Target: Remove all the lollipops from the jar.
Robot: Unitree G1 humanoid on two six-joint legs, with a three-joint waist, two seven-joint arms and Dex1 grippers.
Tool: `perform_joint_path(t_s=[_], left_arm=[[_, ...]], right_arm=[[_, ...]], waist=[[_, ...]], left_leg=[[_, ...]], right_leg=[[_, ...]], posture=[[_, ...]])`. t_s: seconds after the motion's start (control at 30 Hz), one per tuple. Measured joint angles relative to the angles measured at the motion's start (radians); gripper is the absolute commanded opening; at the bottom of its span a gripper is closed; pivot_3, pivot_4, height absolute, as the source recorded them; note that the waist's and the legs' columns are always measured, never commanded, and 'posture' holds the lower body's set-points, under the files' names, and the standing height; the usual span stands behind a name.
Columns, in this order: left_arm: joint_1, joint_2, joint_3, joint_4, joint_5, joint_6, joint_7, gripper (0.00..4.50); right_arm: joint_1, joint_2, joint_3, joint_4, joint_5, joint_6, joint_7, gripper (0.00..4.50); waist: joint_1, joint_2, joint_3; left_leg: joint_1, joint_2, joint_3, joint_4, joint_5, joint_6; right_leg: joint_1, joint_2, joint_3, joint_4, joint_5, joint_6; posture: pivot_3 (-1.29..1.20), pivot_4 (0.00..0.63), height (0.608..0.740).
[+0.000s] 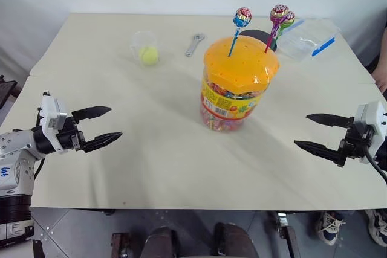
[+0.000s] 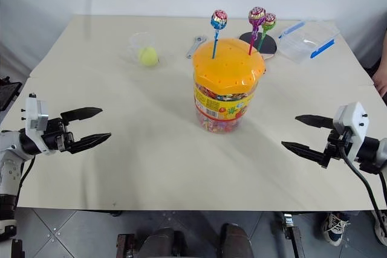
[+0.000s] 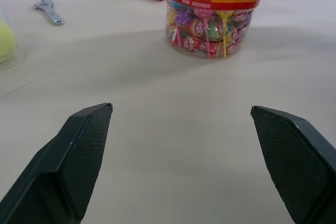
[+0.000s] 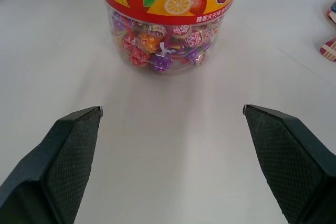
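Beige bench (image 1: 151,167); jar (image 1: 236,86) central. Three lollipops (image 1: 242,17) upright in its lid: light, sticks thin and slippery. Pinch low on stick. Left claw (image 1: 103,126), right claw (image 1: 314,131) released, flanking jar.

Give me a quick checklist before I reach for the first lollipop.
1. Left gripper fingers open, empty: ok.
2. Right gripper fingers open, empty: ok.
3. Jar upright on the table, between both grippers, touched by neither: ok.
4. All three lollipops still standing in the lid: blue-stick, magenta-stick, green-stick: ok.
5. Magenta and green heads apart enough to grasp one alone: not ok, they overlap in both eye views.
6. How firmly the sticks sit in the lid holes: cannot tell.
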Motion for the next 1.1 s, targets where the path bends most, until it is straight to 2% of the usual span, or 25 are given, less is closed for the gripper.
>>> perform_joint_path(t_s=[0.4,0.6,0.77,0.83,1.1], left_arm=[[-0.047,0.019,-0.005,-0.035,-0.011,0.088,0.074,4.50],[-0.206,0.021,-0.072,-0.080,-0.022,0.156,0.072,4.50],[-0.418,-0.075,-0.151,-0.086,-0.024,0.120,0.059,4.50],[-0.510,-0.157,-0.199,-0.048,-0.023,0.092,0.039,4.50],[-0.808,-0.368,-0.305,0.244,0.039,-0.004,-0.020,4.50]], right_arm=[[-0.023,0.000,-0.002,-0.005,0.024,0.010,0.004,4.49],[-0.035,-0.006,-0.042,-0.052,0.089,0.063,0.002,4.49],[-0.078,-0.006,-0.080,-0.140,0.172,0.126,-0.035,4.49],[-0.090,-0.005,-0.084,-0.167,0.195,0.146,-0.058,4.49],[-0.095,0.007,-0.120,-0.239,0.272,0.198,-0.140,4.49]], waist=[[0.000,0.000,0.000],[0.017,0.000,0.000],[0.026,0.000,0.000],[0.029,0.000,0.000],[0.026,-0.001,0.001]], left_leg=[[0.000,0.000,0.000,0.001,0.000,0.000],[-0.001,0.000,-0.001,0.004,0.000,0.000],[-0.002,0.000,-0.001,0.009,0.000,0.001],[-0.005,0.000,-0.002,0.012,-0.001,0.001],[-0.006,0.000,-0.002,0.013,-0.001,0.002]], right_leg=[[0.000,0.000,0.000,0.001,0.000,0.000],[0.000,0.000,0.000,0.003,0.000,0.000],[0.000,0.000,0.000,0.005,0.000,0.000],[0.000,0.000,-0.001,0.005,0.000,0.000],[0.000,0.001,-0.002,0.005,0.000,0.000]], posture=[[0.00,0.150,0.740],[0.00,0.150,0.740],[0.00,0.150,0.740],[0.00,0.150,0.740],[0.00,0.150,0.740]])
